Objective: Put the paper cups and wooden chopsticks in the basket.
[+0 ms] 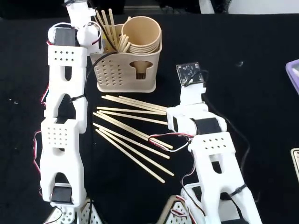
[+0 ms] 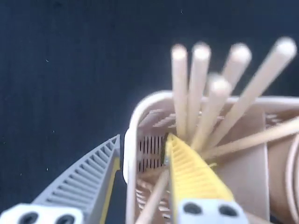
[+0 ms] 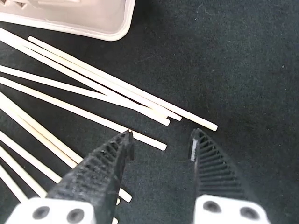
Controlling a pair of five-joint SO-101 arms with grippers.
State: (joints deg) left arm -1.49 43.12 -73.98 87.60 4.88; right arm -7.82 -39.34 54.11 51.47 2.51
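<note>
A beige basket (image 1: 125,71) stands at the back of the black table. Stacked paper cups (image 1: 141,33) fill its right compartment, and several wooden chopsticks (image 1: 110,29) stand in its left one. My left arm (image 1: 65,60) stretches up to the basket's left end. There my left gripper (image 2: 142,138) is open astride the basket wall (image 2: 133,140): the yellow finger (image 2: 189,172) is inside among the chopsticks (image 2: 201,93), the grey finger (image 2: 88,179) outside. Several more chopsticks (image 1: 133,135) lie loose in front of the basket. My right gripper (image 3: 162,136) hangs open just above their right ends (image 3: 154,142), holding nothing.
My right arm (image 1: 208,128) stands right of the loose chopsticks. A purple object (image 1: 293,70) and a pale one (image 1: 295,161) sit at the table's right edge. A corner of the basket (image 3: 103,23) lies just beyond the loose sticks.
</note>
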